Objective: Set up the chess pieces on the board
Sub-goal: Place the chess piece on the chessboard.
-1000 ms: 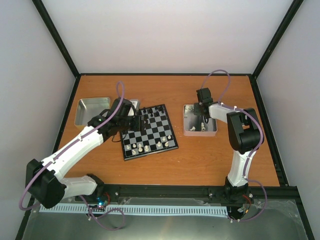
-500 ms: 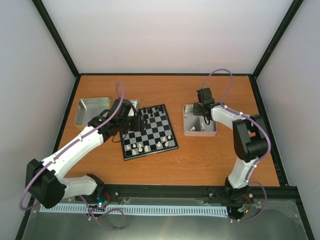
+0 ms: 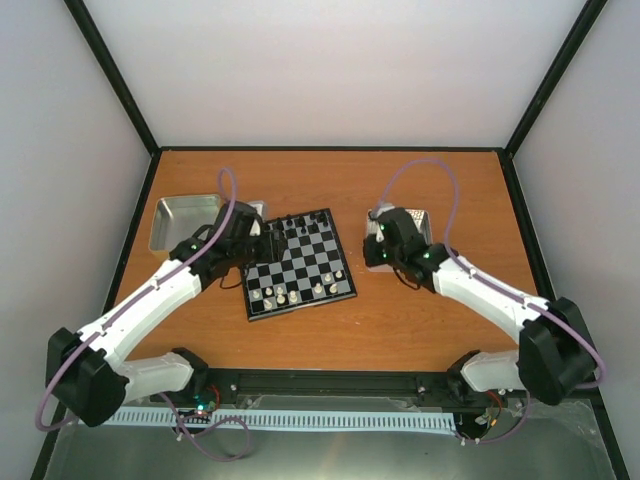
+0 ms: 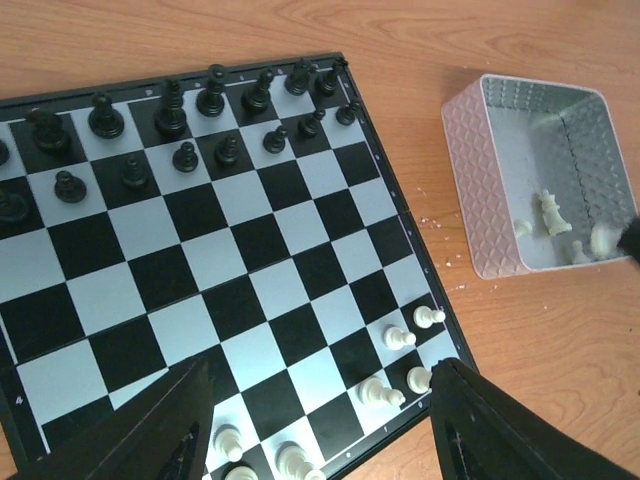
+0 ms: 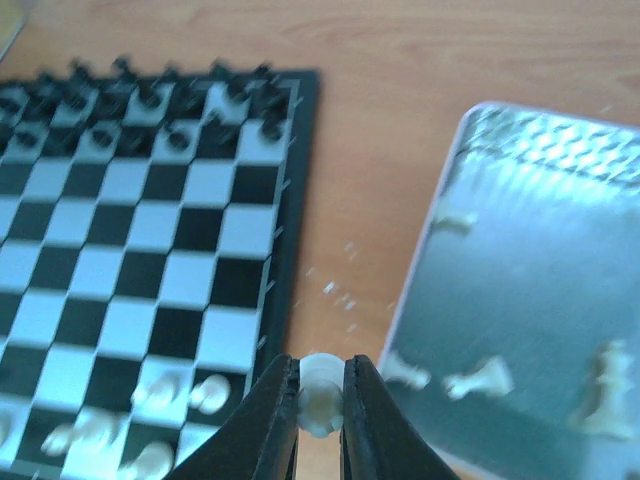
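Item: tiny cream-white chess piece [image 5: 320, 390], pinched in the right pincer [image 5: 320, 405], its long axis unreadable. Position: over the orange wooden desk [image 3: 400, 320], between the square silver metal tray [image 5: 520, 290] and the small black-and-silver chequered board [image 3: 305, 262]. Seen from above, the board lies at 9 o'clock. Left pincer [image 4: 320, 430]: spread, empty, over the board.

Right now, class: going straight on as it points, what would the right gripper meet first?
Likely bare table between board and tray; depth unclear. The right gripper grips a white piece.
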